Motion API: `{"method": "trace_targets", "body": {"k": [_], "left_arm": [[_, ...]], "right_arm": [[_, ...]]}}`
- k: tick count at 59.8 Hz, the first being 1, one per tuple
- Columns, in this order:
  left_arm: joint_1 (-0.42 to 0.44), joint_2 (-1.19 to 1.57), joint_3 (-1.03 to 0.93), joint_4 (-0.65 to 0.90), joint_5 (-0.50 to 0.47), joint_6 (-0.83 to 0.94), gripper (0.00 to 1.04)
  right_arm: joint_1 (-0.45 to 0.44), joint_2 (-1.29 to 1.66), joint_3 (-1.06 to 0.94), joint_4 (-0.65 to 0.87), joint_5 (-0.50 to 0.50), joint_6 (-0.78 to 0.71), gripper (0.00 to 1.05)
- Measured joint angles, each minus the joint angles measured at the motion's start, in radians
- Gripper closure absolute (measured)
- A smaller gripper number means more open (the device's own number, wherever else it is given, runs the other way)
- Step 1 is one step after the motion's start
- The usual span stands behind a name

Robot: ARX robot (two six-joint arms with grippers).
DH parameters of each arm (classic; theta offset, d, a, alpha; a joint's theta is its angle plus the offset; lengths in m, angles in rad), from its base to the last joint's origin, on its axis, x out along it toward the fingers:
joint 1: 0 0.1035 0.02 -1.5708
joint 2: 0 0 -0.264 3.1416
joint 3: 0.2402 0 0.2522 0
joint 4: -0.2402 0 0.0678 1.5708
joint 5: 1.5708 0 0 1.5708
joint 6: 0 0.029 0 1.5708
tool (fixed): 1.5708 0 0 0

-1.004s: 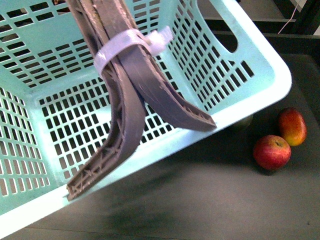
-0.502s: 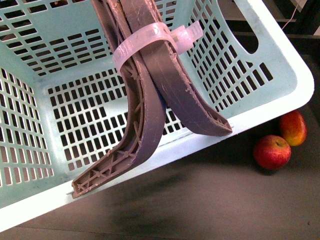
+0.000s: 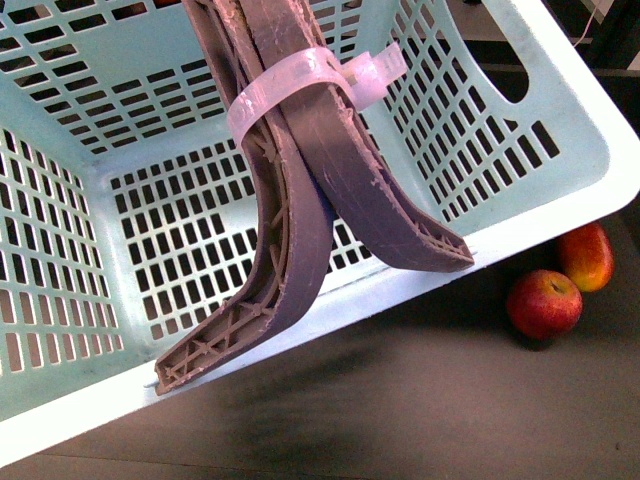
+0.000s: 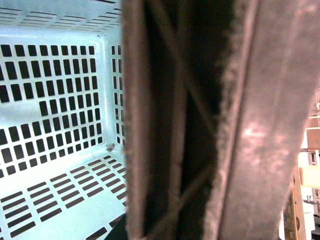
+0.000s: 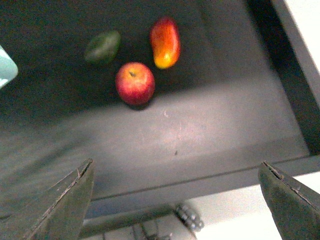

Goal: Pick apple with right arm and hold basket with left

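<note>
The aqua basket point(image 3: 400, 285) hangs tilted and fills most of the front view. My left gripper's brown-grey fingers point(image 3: 300, 200) are bound by a white zip tie point(image 3: 300, 80). In the left wrist view the fingers point(image 4: 250, 125) sit right against the camera with the slotted basket wall point(image 4: 50, 100) behind them. My left gripper is shut on the basket, and its fingers show in the front view. The red apple point(image 3: 543, 304) rests on the dark table just past the basket's right corner. My right gripper point(image 5: 176, 164) is open and empty, well back from the apple point(image 5: 135, 83).
A red-orange mango point(image 3: 586, 256) lies right behind the apple. In the right wrist view the mango point(image 5: 165, 42) and a green fruit point(image 5: 102, 47) flank the apple, with a basket corner point(image 5: 6, 70) at one side. The table's edge point(image 5: 200, 185) runs under the right gripper.
In the front view the basket has swung up and to the right, and its rim now covers the green fruit. The apple and mango have not moved.
</note>
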Motion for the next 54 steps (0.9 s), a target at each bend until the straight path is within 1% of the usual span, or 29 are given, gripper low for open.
{"method": "trace_targets", "body": {"k": [5, 9, 14, 25, 35, 43, 54], "left_arm": [[0.000, 0.000, 0.000, 0.000, -0.002, 0.003, 0.90], [0.000, 0.000, 0.000, 0.000, -0.002, 0.003, 0.90], [0.000, 0.000, 0.000, 0.000, 0.000, 0.003, 0.90], [0.000, 0.000, 0.000, 0.000, 0.003, 0.003, 0.90], [0.001, 0.000, 0.000, 0.000, 0.001, 0.003, 0.90], [0.001, 0.000, 0.000, 0.000, 0.002, 0.003, 0.90], [0.001, 0.000, 0.000, 0.000, 0.002, 0.003, 0.90]], "right_arm": [[-0.063, 0.162, 0.029, 0.155, -0.037, -0.061, 0.09], [-0.077, 0.287, 0.051, 0.249, -0.063, -0.093, 0.09], [-0.076, 0.529, 0.103, 0.406, -0.102, -0.157, 0.09], [-0.040, 0.911, 0.225, 0.598, -0.098, -0.248, 0.09], [-0.008, 1.220, 0.365, 0.654, -0.087, -0.270, 0.09], [0.039, 1.471, 0.526, 0.657, -0.031, -0.256, 0.09], [0.087, 1.593, 0.622, 0.631, -0.028, -0.235, 0.09]]}}
